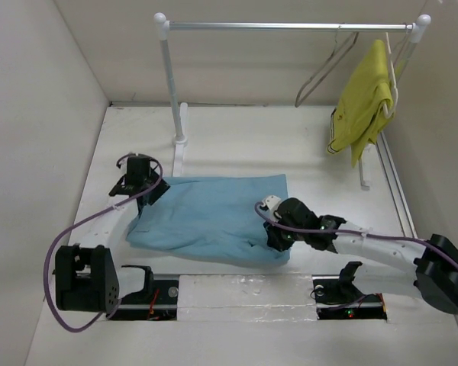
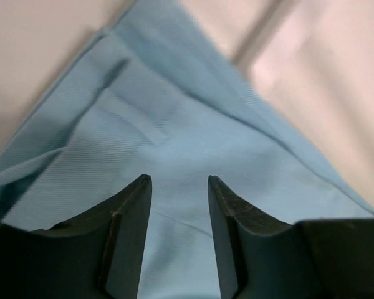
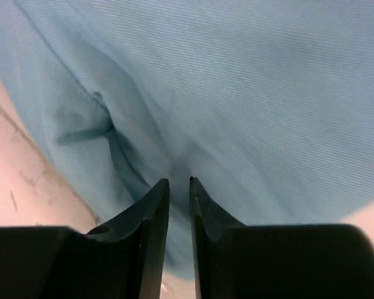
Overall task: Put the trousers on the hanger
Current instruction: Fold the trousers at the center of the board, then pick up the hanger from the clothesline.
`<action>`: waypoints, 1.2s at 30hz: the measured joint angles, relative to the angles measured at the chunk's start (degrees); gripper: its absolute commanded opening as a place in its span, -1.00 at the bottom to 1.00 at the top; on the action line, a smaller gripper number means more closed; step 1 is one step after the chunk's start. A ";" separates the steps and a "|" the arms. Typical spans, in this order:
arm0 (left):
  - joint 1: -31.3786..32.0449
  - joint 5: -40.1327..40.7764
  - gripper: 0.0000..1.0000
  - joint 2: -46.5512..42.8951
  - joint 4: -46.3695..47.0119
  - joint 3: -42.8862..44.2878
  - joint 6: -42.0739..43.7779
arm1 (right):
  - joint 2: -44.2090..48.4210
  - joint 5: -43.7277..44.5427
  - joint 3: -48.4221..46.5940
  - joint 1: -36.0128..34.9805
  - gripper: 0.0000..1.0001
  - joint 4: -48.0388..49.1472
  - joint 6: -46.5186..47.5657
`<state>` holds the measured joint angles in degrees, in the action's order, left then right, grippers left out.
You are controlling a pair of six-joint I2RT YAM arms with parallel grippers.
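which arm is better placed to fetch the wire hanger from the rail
Right, probably. The hanger hangs near the right end of the rail, on the same side as the right gripper. The left gripper is over the left edge of the trousers, farther off.

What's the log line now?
trousers lying on table | hanger on rail | left gripper open over trousers | right gripper nearly closed, grip unclear

White table (image 1: 290,149) — blue trousers (image 1: 206,217) spread flat, rack foot (image 1: 180,152) behind.

The trousers (image 2: 193,137) run off both wrist views' edges.
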<state>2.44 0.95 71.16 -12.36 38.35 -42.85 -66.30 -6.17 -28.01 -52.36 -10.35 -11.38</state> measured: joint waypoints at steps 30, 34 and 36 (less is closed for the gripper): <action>32.09 -4.13 -0.23 0.31 3.26 16.02 7.10 | -12.52 -20.52 -60.74 47.80 0.45 1.79 -10.29; 32.06 -5.01 -0.23 0.28 3.74 14.64 7.10 | -14.12 -23.30 -57.57 47.78 0.45 10.97 -16.52; 32.09 -5.03 -0.23 0.28 3.48 14.29 7.19 | -14.82 -23.74 -56.81 47.50 0.46 13.79 -18.69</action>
<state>34.52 -4.08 71.44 -8.88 52.64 -35.66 -81.12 -29.91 -84.82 -4.86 3.44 -30.06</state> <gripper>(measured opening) 0.386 0.722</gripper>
